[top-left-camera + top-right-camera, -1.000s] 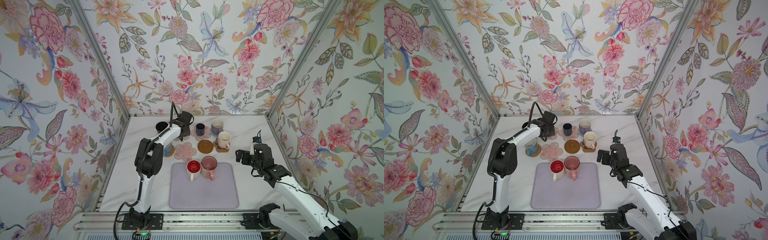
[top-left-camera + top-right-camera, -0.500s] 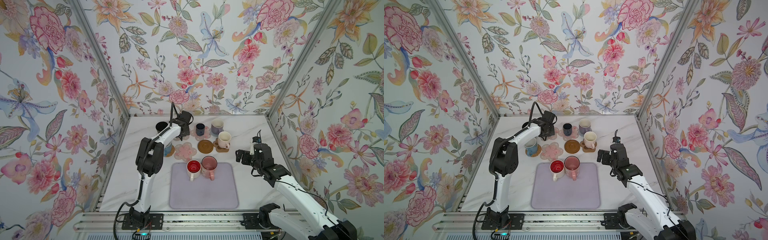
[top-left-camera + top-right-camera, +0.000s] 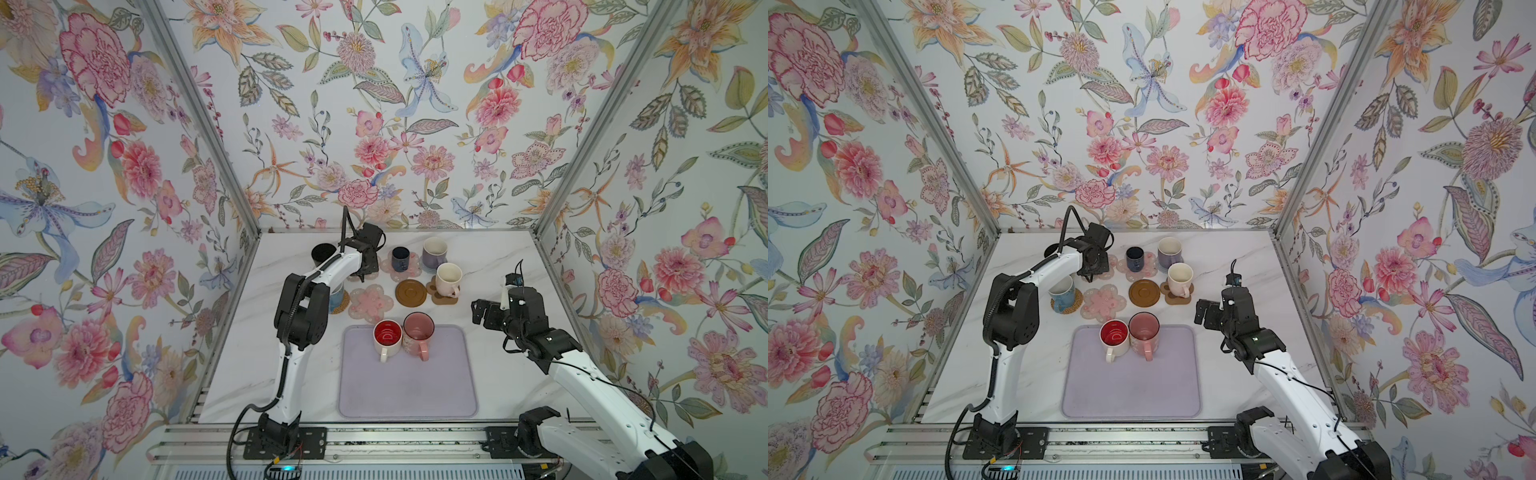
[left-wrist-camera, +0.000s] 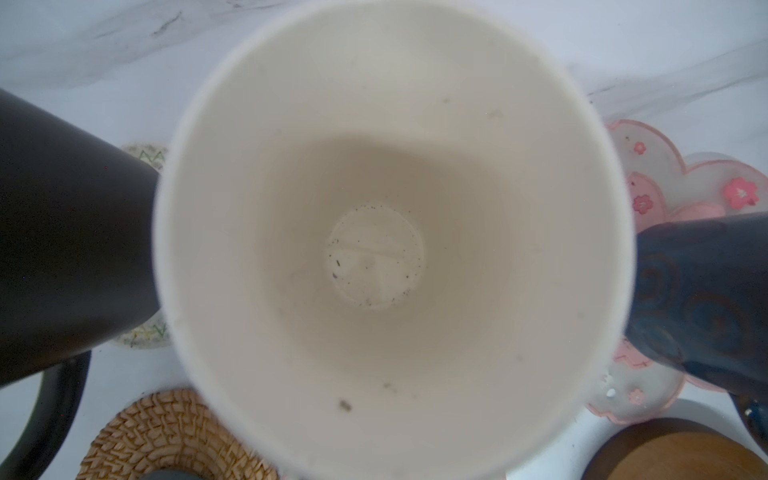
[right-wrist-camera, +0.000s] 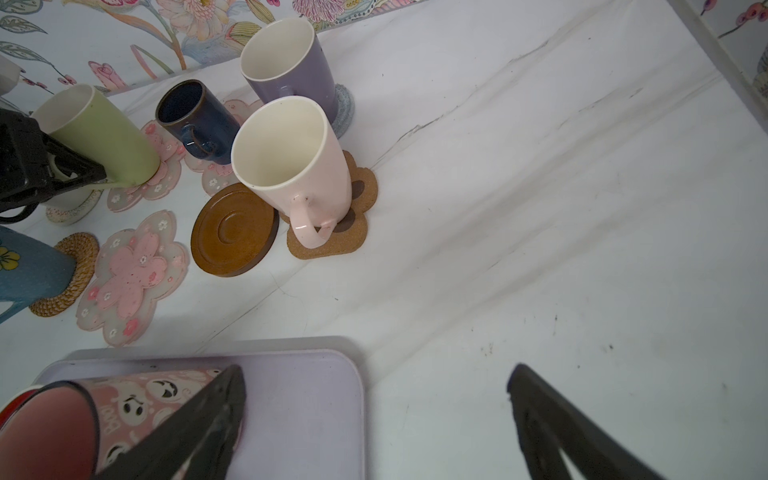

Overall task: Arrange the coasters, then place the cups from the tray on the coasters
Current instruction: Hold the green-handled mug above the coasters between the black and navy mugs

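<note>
Eight cups (image 3: pixel 449 276), eight coasters (image 3: pixel 411 293) (three flower-shaped), one tray (image 3: pixel 407 390)

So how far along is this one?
Done: eight coasters laid out; black mug, navy mug, lavender mug, cream-pink mug and light blue mug stand on theirs. In hand: the left fingers are closed at the cream-green mug, on a pink flower coaster. Left: the red-inside mug and pink ghost-print mug wait on the tray; the brown disc coaster and front pink flower coaster are free.
</note>
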Robot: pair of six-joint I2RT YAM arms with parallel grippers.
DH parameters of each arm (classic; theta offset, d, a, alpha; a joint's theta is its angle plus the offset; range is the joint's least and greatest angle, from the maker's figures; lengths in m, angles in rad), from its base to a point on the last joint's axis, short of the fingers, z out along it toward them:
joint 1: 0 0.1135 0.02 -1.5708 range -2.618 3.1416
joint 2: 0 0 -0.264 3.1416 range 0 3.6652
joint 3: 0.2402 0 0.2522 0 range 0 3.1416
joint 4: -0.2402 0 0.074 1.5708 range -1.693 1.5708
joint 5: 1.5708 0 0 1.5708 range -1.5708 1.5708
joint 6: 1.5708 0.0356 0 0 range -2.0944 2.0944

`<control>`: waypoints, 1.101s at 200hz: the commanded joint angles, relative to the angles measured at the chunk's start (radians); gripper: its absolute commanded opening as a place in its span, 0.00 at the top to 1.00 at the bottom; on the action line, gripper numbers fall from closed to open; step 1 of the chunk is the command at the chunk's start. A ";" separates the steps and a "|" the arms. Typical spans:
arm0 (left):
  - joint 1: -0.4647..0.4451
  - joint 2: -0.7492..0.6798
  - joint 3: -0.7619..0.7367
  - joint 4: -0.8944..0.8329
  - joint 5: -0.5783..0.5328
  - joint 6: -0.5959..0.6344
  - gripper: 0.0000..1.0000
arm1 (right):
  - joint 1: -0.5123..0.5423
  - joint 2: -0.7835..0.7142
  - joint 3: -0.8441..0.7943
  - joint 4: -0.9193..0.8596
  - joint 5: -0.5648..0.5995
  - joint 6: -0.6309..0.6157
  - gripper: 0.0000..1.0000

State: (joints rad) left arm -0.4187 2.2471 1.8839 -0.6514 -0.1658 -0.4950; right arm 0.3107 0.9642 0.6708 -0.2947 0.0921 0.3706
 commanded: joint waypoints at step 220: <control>0.020 -0.079 -0.089 0.118 0.034 -0.034 0.32 | -0.018 -0.021 -0.016 -0.006 -0.016 -0.009 0.01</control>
State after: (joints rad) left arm -0.4103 2.2395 1.8568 -0.6018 -0.1497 -0.5266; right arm 0.2993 0.9611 0.6613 -0.2947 0.0853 0.3706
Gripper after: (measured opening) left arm 0.628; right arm 0.992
